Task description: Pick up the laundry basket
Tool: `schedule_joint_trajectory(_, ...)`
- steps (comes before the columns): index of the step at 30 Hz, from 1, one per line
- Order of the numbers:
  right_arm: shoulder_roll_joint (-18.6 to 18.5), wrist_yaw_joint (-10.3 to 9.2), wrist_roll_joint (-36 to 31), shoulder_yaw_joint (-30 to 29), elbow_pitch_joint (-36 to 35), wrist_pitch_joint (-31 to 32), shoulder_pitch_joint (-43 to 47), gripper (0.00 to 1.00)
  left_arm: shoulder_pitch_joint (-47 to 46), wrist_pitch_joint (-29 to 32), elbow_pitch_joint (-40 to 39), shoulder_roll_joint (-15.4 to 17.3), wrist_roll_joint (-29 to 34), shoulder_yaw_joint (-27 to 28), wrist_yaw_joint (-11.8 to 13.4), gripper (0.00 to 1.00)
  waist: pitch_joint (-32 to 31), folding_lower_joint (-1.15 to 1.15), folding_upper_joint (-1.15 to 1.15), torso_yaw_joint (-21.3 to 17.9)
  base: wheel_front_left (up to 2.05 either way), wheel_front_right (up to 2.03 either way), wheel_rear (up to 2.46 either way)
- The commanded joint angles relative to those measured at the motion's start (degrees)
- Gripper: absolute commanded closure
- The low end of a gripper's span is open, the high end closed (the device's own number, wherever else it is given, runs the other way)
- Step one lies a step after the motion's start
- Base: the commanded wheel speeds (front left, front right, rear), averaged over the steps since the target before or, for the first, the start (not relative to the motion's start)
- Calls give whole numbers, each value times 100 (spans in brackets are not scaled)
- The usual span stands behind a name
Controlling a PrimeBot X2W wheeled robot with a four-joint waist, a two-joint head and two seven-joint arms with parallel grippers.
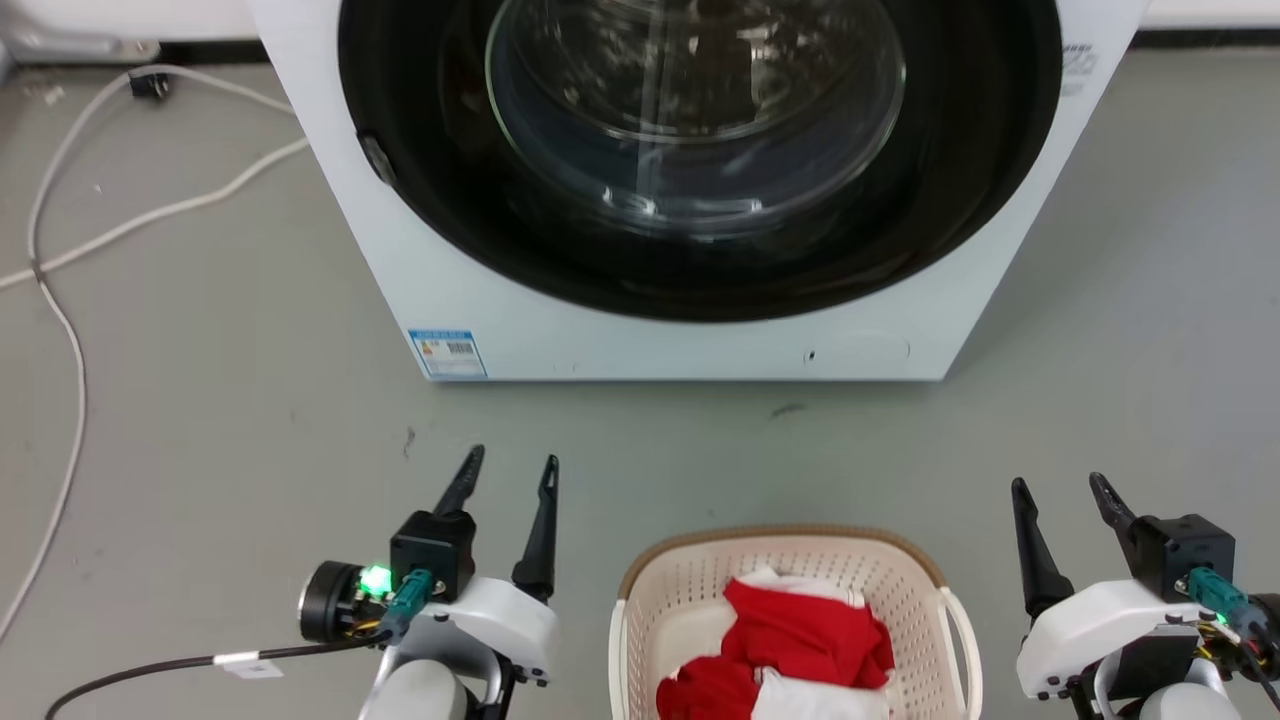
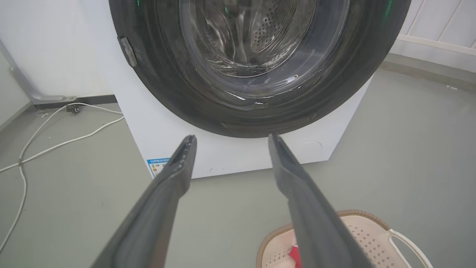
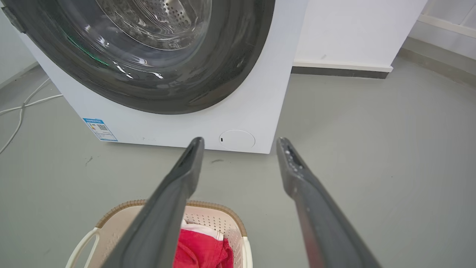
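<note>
Cream plastic with perforated walls and a brown woven-look rim, the laundry basket [image 1: 790, 532] stands upright on the grey floor [image 1: 200, 420], mouth up. It is near the washer [image 1: 440, 260], in front of it, between the two arms. White handles [image 1: 966, 620] sit on its left and right sides. Its near part is cut off, so its long axis cannot be told. Red and white clothes [image 1: 800, 630] lie inside. The left end effector [image 1: 512, 458] and right end effector [image 1: 1058, 482] hover with fingers apart, holding nothing.
</note>
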Motion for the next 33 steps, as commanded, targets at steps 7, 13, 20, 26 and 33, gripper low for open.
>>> schedule_joint_trajectory(7, 12, -2, -62, -177, 484, 33, -336, 0, -245, -13, 512, 8, -328, -304, 141, 0, 716, 0, 0, -56, 0, 0, 0)
schedule_joint_trajectory(13, 10, -3, -137, -327, 1048, 51, -687, 0, -475, -13, 1209, 8, -600, -544, 235, 0, 1136, 0, 0, -117, 0, 0, 0)
schedule_joint_trajectory(20, 11, -3, -285, -455, 1849, 197, -1114, 0, -833, 20, 2183, 7, -1042, -958, 253, 0, 1548, 0, 0, -197, 0, 0, 0)
schedule_joint_trajectory(26, 8, -3, -381, -550, 2648, 354, -1537, 0, -1225, 215, 2891, 7, -1416, -1303, 211, 0, 1867, 0, 0, -260, 0, 0, 0)
schedule_joint_trajectory(33, -37, -3, -516, -612, 3575, 474, -2187, 0, -1725, 395, 3497, 9, -1702, -1614, 120, 0, 2267, 0, 0, -364, 0, 0, 0)
